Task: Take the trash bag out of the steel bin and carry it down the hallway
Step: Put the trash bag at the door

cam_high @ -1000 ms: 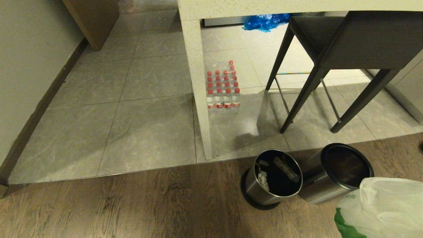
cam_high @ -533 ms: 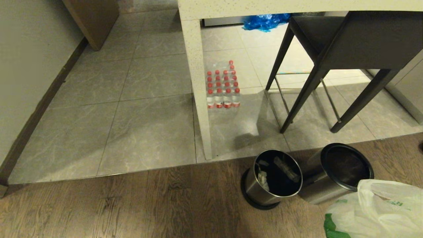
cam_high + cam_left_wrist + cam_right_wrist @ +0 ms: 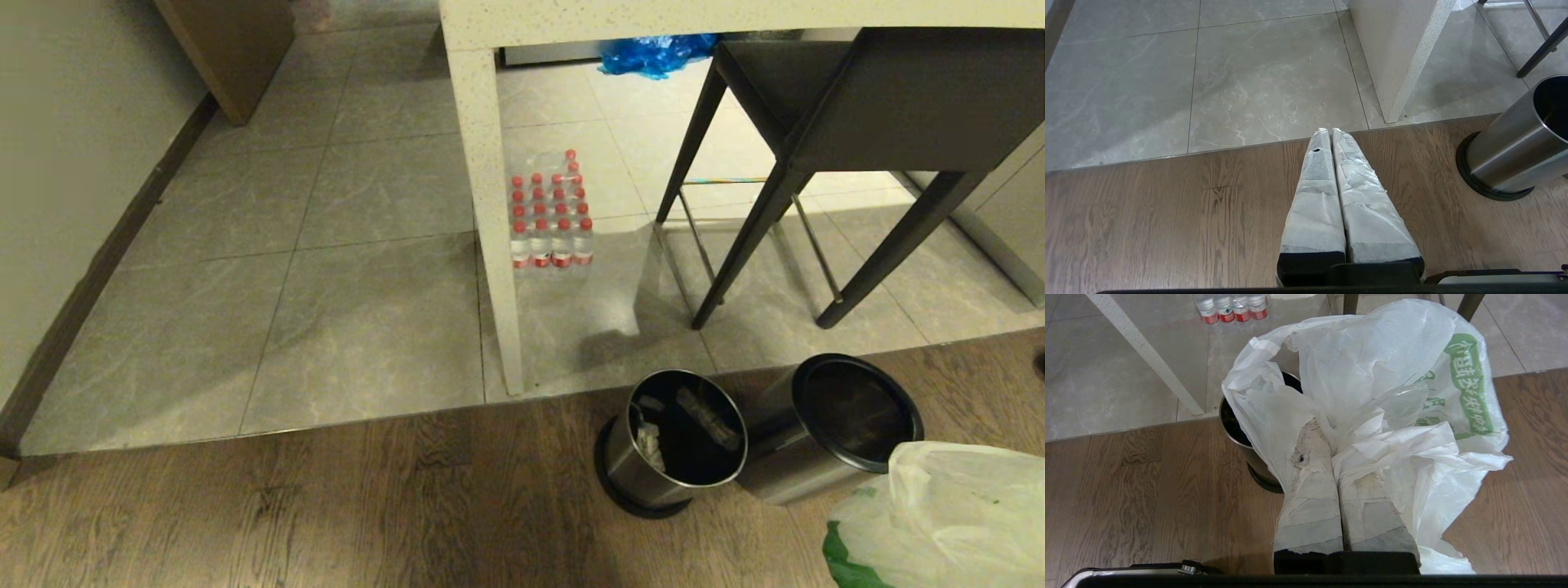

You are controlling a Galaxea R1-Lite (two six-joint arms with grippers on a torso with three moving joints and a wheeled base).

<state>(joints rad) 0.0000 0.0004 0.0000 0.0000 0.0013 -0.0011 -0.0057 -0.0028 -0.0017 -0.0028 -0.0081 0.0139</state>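
Wood floor (image 3: 286,506): two steel bins (image 3: 682,445).

Translucent white trash bag (image 3: 1372,375) with green print, shiny steel bin (image 3: 824,429) black-rimmed, red-capped bottles (image 3: 549,214), blue bag (image 3: 649,54).

A pack of red-capped water bottles (image 3: 549,214) stands on grey floor tiles (image 3: 359,327) beside the speckled white counter leg (image 3: 494,237), a dark stool (image 3: 824,122) near it, a blue plastic bag (image 3: 649,54) lying behind.

Left gripper (image 3: 1331,132): two long tapered fingers wrapped in white tape, set in a black base. Right gripper (image 3: 1327,435): same build, its tape wrinkled and grubby.
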